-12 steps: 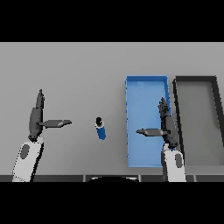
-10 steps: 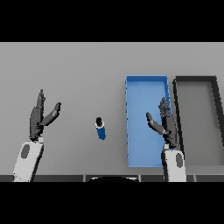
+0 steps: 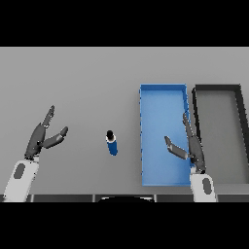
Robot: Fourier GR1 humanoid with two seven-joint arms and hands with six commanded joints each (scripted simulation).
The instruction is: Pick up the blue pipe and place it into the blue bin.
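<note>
Standing between both open hands, blue pipe (image 3: pixel 112 143), left of blue bin (image 3: pixel 162 89)

The right hand (image 3: pixel 190 146) covers part of the blue bin (image 3: pixel 163 90)'s floor and its right wall. Right of that bin, the dark bin (image 3: pixel 217 88)'s far right wall reaches the picture's edge.

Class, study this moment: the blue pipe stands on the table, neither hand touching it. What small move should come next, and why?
Probably the right hand should swing left toward the blue pipe. The pipe stands untouched on the grey table, just left of the blue bin. The right hand hovers open over the bin; the left hand, also open, is about as far off.
</note>
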